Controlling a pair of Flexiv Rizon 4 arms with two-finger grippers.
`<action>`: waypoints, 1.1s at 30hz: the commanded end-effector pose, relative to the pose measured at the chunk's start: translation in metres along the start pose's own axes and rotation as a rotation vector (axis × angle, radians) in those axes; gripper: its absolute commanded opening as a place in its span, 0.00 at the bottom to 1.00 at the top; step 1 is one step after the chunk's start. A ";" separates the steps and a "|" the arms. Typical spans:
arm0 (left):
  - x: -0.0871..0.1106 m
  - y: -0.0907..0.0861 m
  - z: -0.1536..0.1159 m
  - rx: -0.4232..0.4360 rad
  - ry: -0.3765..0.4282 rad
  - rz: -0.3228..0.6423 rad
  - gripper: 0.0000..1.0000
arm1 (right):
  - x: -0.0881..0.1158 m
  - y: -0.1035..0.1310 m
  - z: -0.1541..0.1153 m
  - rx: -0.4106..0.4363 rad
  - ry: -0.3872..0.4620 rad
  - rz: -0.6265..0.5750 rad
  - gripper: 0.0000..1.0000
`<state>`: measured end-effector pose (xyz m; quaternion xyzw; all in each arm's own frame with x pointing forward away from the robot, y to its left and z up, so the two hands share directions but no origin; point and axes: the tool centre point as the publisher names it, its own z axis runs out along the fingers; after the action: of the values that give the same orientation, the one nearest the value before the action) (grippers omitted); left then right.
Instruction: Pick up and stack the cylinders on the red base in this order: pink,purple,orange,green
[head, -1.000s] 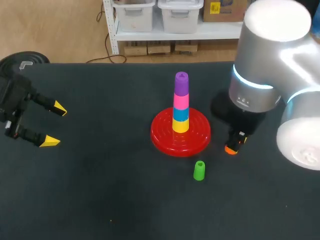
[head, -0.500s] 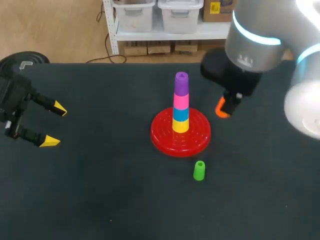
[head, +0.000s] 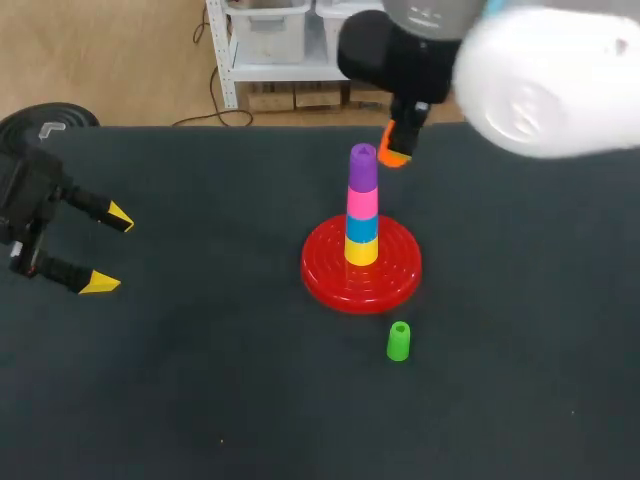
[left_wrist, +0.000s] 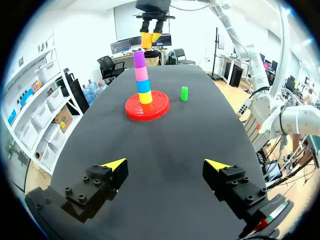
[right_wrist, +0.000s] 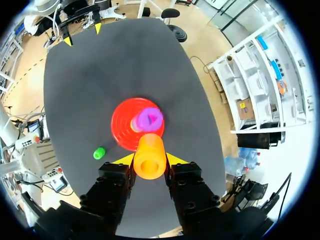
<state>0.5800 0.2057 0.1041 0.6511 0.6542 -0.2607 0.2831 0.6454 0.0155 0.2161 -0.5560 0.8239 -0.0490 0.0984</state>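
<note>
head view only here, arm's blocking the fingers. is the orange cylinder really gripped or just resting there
observer: gripped. in the right wrist view both yellow fingertips of the right gripper press the orange cylinder from two sides.
operator: is it over the stack yet
observer: not centred. from that wrist the purple cylinder shows just ahead of the orange one, not under it, over the red base.

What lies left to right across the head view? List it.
Left gripper → purple cylinder → green cylinder. The held orange cylinder lines up with the green one, so it is left out.
</note>
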 end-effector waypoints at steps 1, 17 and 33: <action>0.001 0.000 0.000 -0.003 -0.003 0.003 1.00 | -0.023 -0.010 0.005 -0.036 0.077 -0.010 0.00; 0.001 0.000 0.000 -0.003 -0.003 0.003 1.00 | -0.040 -0.011 0.006 -0.045 0.098 -0.058 0.00; 0.001 0.000 0.000 -0.003 -0.003 0.003 1.00 | -0.035 0.001 0.000 -0.085 0.086 -0.075 0.00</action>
<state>0.5800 0.2057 0.1041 0.6511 0.6542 -0.2607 0.2831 0.6586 0.0527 0.2188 -0.5852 0.8085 -0.0488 0.0382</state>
